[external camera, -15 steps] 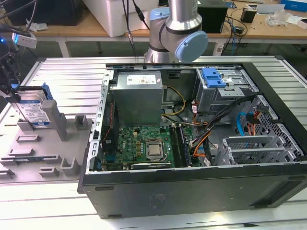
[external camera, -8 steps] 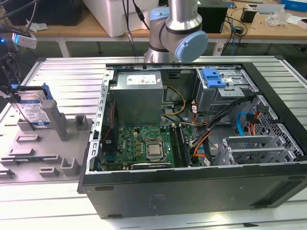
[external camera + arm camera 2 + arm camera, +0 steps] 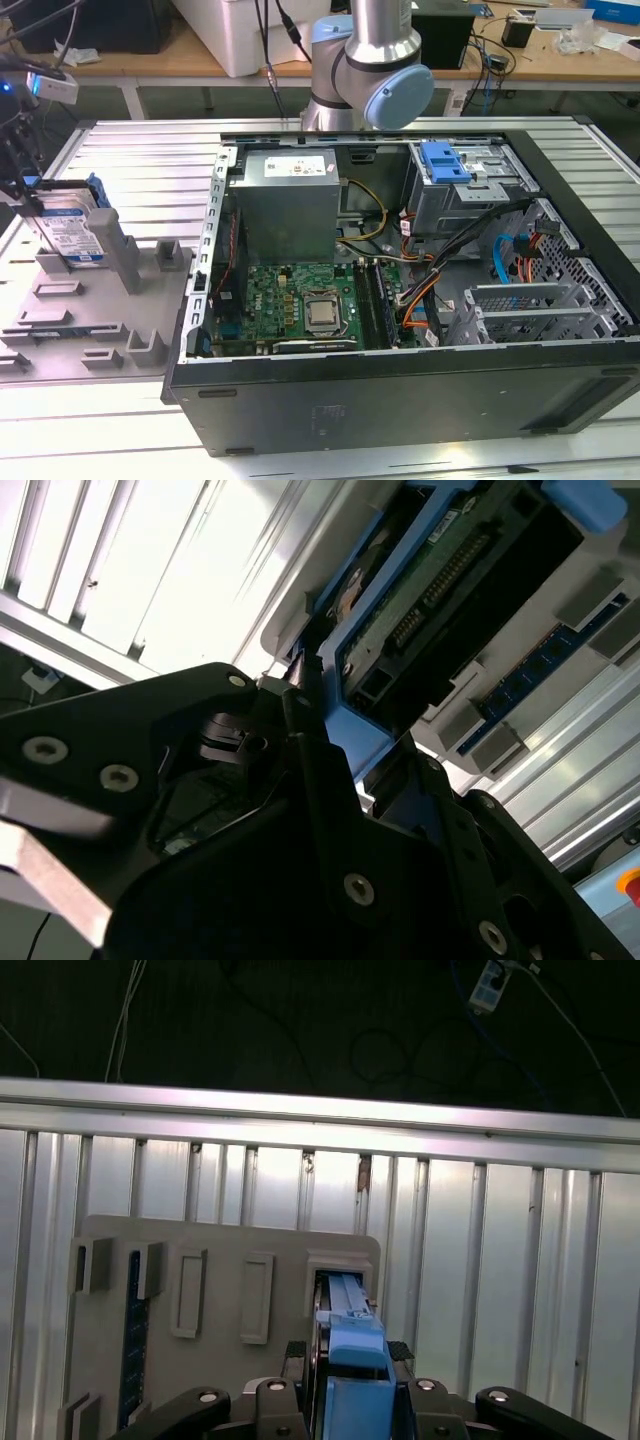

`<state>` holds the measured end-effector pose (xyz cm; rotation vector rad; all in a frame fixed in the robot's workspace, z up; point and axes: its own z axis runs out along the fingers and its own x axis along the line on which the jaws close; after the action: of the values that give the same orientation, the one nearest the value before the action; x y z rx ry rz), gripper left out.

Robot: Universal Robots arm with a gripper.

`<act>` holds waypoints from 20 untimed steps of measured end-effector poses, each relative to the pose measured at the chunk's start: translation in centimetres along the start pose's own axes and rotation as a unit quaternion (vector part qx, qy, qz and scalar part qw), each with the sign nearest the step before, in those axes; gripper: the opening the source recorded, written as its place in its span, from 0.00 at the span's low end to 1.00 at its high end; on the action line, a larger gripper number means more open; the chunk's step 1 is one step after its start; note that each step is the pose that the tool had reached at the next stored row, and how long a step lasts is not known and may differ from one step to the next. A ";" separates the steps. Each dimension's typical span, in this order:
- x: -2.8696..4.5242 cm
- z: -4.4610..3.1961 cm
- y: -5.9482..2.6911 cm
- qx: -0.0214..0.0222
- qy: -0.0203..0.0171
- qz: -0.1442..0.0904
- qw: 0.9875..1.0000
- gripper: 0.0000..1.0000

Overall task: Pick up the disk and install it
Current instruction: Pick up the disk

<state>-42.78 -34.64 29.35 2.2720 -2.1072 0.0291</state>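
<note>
The disk (image 3: 72, 233), silver with a white-and-blue label and a blue frame, stands on edge in a slot of the grey holder (image 3: 95, 320) at the exterior view's left. My gripper (image 3: 27, 192) is at its upper edge. In the first wrist view the gripper (image 3: 348, 1356) has its black fingers (image 3: 297, 1354) pressed on either side of the disk's blue frame (image 3: 352, 1338), shut on it. In the second wrist view the disk (image 3: 430, 590) shows its underside, held by the gripper (image 3: 335, 742) at one blue corner.
An open computer case (image 3: 400, 410) lies at the centre and right, with a grey power-supply box (image 3: 290, 200), motherboard (image 3: 300, 300), cables and a silver drive cage (image 3: 480, 195) with a blue latch (image 3: 445, 160). The arm's base (image 3: 365, 70) stands behind. A ribbed metal table (image 3: 480, 1260) lies beneath.
</note>
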 end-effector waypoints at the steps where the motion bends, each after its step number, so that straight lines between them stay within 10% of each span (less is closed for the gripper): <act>1: 0.00 0.03 0.00 0.000 0.000 0.000 1.000 0.41; 20: -0.04 0.06 0.00 0.000 0.001 0.000 1.000 0.37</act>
<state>-42.79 -34.60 29.29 2.2709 -2.1062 0.0313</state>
